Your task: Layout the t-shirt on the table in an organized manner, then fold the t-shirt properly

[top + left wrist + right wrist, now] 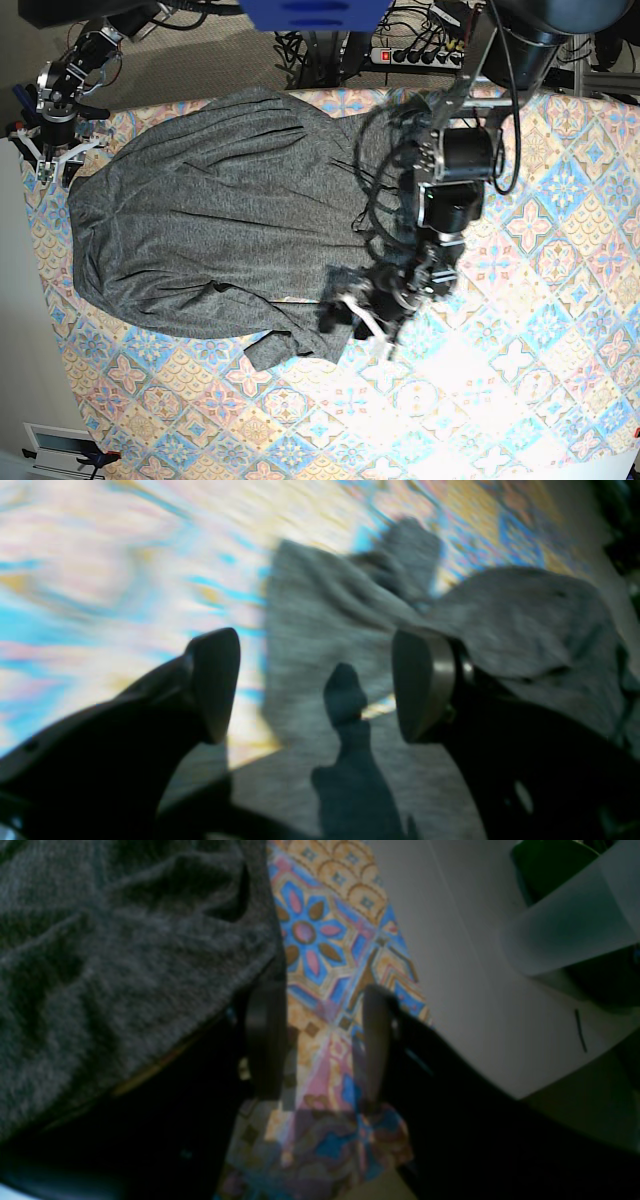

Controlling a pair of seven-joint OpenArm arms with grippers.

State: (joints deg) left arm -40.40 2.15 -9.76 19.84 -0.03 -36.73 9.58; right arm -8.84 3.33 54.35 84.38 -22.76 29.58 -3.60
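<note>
T-shirt (210, 230) spread on table (520, 400) (wrinkled)

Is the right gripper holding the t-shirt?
No, the right gripper is open over bare table; the t-shirt lies beside it.

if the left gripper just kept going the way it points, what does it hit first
Most likely the t-shirt. The left gripper is open, and grey fabric fills the gap between its jaws, with the patterned table off to one side. The view is blurred, so depth is uncertain.

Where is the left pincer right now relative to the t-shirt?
In the base view, the left pincer hangs open over the t-shirt at its lower right edge, near a bunched sleeve, on the table.
</note>
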